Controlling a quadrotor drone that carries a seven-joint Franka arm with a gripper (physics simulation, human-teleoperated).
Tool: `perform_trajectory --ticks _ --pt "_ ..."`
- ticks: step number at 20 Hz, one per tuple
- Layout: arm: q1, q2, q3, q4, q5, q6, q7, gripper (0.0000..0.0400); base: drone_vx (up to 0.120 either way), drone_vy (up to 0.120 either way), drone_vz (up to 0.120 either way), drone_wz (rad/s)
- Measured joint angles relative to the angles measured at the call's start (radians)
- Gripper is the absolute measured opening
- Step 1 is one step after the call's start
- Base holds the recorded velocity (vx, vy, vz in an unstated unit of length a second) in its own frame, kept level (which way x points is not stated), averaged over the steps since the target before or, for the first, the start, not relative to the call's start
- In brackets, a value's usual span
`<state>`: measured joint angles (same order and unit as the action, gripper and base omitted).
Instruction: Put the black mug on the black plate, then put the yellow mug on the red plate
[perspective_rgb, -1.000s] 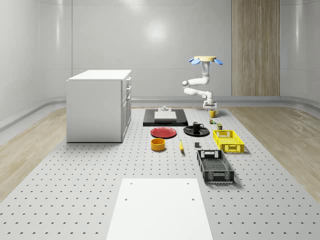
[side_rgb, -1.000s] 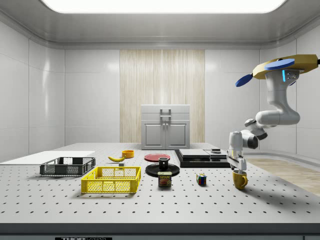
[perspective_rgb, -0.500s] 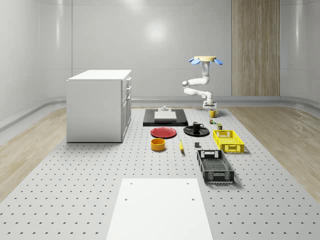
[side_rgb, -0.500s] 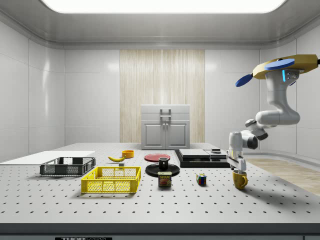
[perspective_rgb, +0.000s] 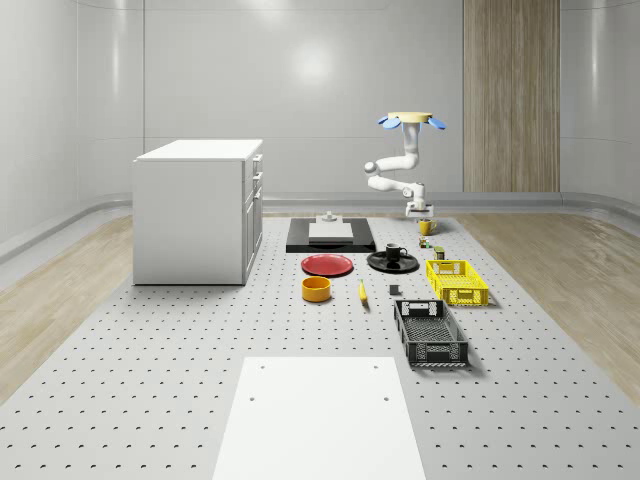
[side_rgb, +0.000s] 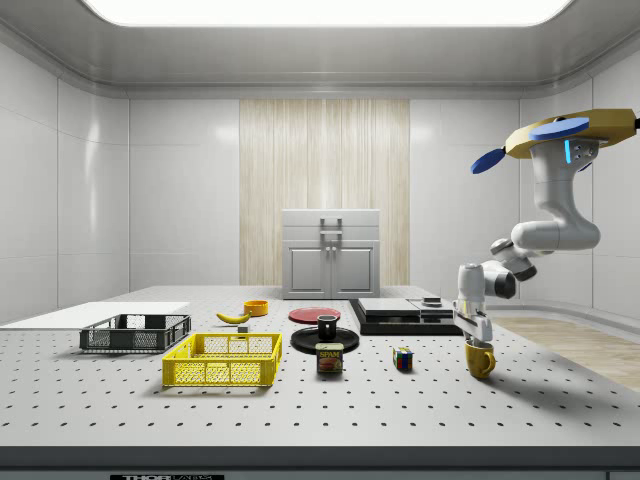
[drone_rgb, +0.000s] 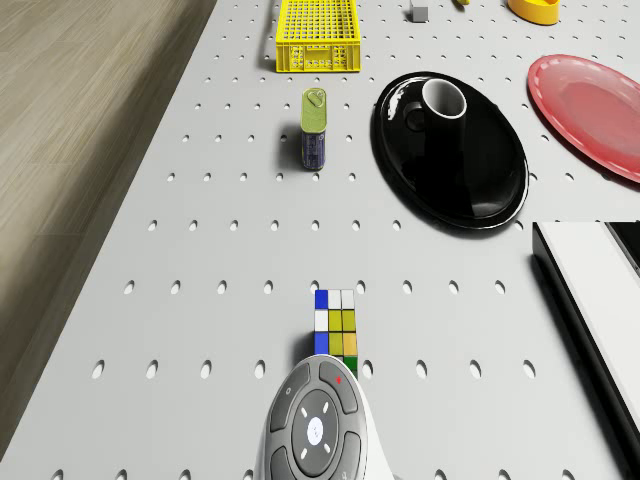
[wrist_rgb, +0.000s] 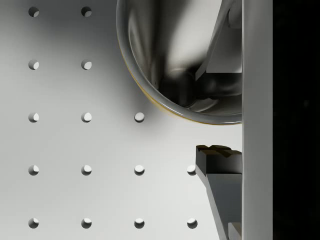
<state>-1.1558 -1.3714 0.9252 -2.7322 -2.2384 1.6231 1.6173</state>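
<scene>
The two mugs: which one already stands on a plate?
The black mug. It stands upright on the black plate, while the yellow mug sits on the bare table under the gripper, beside the cube.

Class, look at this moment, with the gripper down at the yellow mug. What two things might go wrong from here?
1. The drone hovers while the gripper straddles the yellow mug wall, not closed on it. A rim pinch may let the mug tilt or slip.
2. The black mug on the black plate stands roughly between here and the red plate. A low carry may knock it.
</scene>
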Motion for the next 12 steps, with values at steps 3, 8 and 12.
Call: perform_trajectory --ticks 3,8,12 --pt "0.002 0.002 -0.001 0.000 -0.001 -0.002 -0.001 0.0118 0.000 0.000 0.000 0.000" --pt "0.009 0.004 0.012 -0.011 0.010 -0.015 -0.003 0.0112 0.000 0.000 0.000 0.000" --pt "0.019 0.004 0.046 -0.035 0.041 -0.038 -0.001 0.0111 0.000 0.000 0.100 0.000"
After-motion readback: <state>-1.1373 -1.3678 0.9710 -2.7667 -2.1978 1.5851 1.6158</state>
